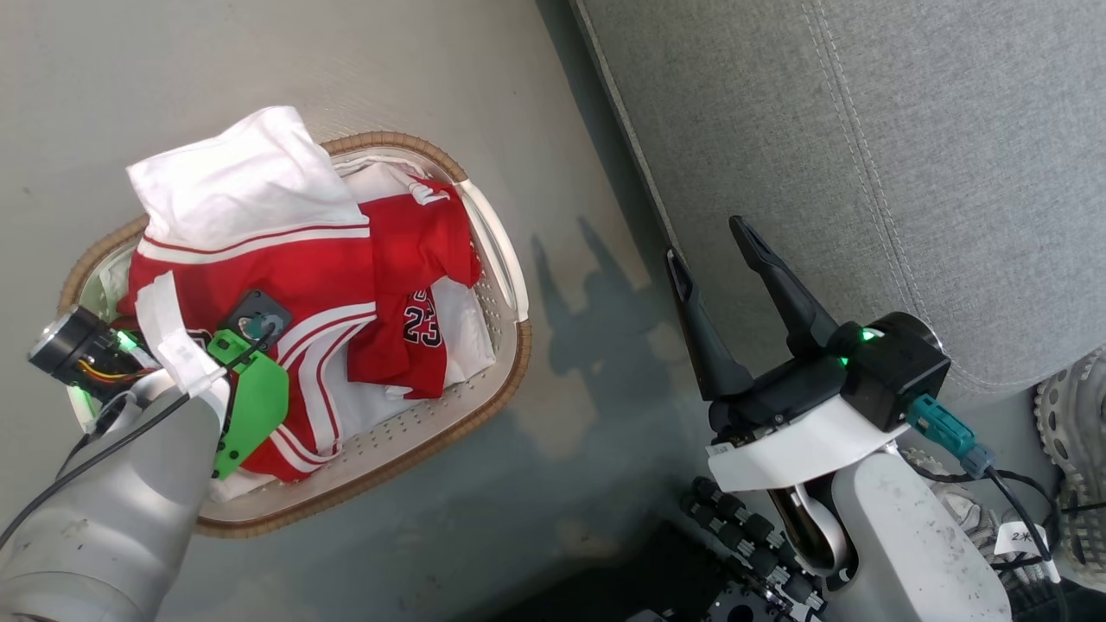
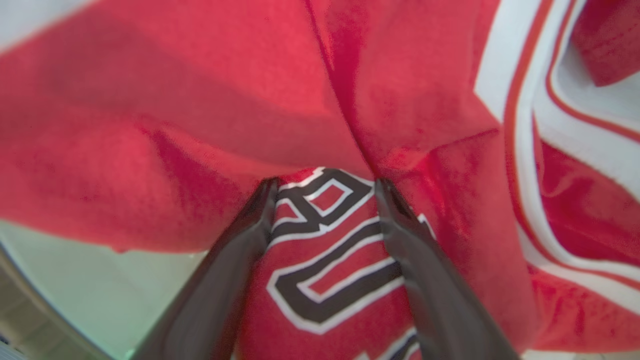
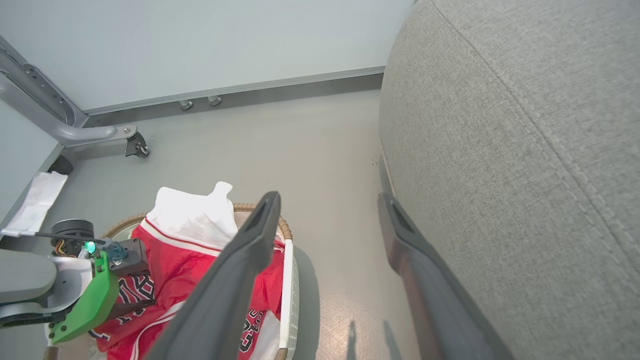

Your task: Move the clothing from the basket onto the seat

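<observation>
The seat (image 1: 864, 130) is lying just right of the right gripper (image 1: 707, 239), whose fingers are gaping wide around nothing. The basket (image 1: 510, 285) is sitting beneath the left gripper (image 2: 326, 184), holding the clothing (image 1: 320, 276); that gripper's parted fingers are pressing into the red lettered fabric.
</observation>
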You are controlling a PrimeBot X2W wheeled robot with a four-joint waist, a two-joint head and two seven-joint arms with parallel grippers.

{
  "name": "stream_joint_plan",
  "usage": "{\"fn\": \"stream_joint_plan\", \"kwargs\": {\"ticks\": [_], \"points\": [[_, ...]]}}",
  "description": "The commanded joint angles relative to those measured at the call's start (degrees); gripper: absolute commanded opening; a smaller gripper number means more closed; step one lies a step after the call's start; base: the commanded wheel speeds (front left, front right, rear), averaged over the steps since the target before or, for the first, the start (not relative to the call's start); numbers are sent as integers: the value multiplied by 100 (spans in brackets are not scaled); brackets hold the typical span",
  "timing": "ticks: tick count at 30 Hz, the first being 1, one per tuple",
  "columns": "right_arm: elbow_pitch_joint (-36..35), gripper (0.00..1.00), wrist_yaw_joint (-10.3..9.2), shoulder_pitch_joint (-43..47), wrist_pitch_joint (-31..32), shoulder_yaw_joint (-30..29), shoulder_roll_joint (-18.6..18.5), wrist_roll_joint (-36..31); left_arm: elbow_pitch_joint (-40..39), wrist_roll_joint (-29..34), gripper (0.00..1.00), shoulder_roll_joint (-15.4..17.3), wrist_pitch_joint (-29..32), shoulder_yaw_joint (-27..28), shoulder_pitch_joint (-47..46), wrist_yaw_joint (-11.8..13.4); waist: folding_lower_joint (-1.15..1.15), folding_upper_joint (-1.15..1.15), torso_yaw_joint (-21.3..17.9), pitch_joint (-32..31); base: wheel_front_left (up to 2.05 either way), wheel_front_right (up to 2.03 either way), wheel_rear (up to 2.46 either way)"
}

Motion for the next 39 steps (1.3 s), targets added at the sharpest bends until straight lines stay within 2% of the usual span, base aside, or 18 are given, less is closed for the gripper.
{"fn": "stream_joint_plan", "kwargs": {"ticks": [1, 2, 4, 9, 21, 24, 27, 31, 35, 39], "points": [[11, 100, -4, 64, -25, -3, -10, 27, 30, -48, 38, -33, 47, 13, -40, -39, 0, 0, 12, 12, 0, 0, 0], [15, 100, -5, 67, -25, -8, -10, 12, 39, -71, 0, 0, 21, 20, -23, -76, 0, 0, 28, 17, 0, 0, 0], [39, 100, -5, 68, -25, -21, -11, -4, 68, -143, 0, 110, 29, 42, 39, -150, 0, 0, 51, 2, 0, 0, 0], [91, 100, -5, 8, -25, -136, -11, -26, 38, -326, 0, 107, -252, 107, 123, -264, 0, 0, 132, -127, 0, 0, 0], [399, 100, -5, -115, -25, -367, -14, -219, -179, -801, 0, -367, -1659, 283, 431, -453, 0, 0, 603, -988, 0, 0, 0], [498, 100, -5, -121, -25, -373, -16, -266, -288, -1123, 0, -516, -2119, 485, 567, -496, 0, 0, 759, -1279, 0, 0, 0], [630, 100, -5, -45, -24, -380, -17, -169, -471, -1370, 0, -587, -2313, 584, 756, -521, 0, 0, 906, -1579, 0, 0, 0], [816, 100, -5, 69, -24, -457, -16, -222, -1134, -1648, 0, -575, -2375, 724, 998, -532, 0, 0, 1132, -1960, 0, 0, 0], [941, 100, -5, 163, -24, -508, -17, -241, -2208, -1780, 0, -313, -2362, 971, 1413, -534, 0, 0, 1319, -2309, 0, 0, 0], [1073, 100, -5, 285, -25, -468, -19, -260, -3146, -1915, 0, -218, -2359, 1387, 1989, -535, 0, 0, 1449, -2676, 0, 0, 0]]}}
